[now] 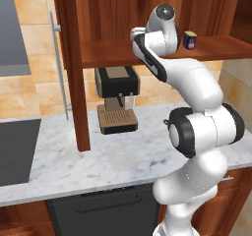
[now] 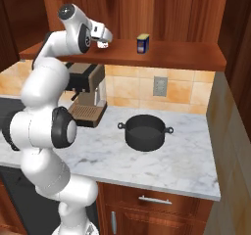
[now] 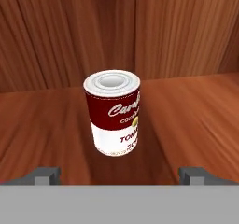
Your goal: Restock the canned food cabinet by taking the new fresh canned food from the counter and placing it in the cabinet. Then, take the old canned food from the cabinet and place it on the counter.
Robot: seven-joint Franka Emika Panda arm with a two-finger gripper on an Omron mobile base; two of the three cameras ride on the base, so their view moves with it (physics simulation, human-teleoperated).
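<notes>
We have the gripper spread wide and holding nothing, its two tips standing far apart either side of the red-and-white soup can, which stands upright on the cabinet shelf just ahead of the fingers and in front of the cabinet's back panel. From the right base camera, our hand hangs over the left part of that same shelf, while the blue can already stands further along it, well apart from the hand. So we judge the restocking half done and the old can next.

The soup can looks rigid and smooth-sided, probably slick under the pads and with some weight if full, so we would take it across the middle of its body, at the seam between the dark red and white bands, not near the rim. It should not crush, but it could tip if nudged by one finger first. The marble counter lies below the shelf, under the black pot.
</notes>
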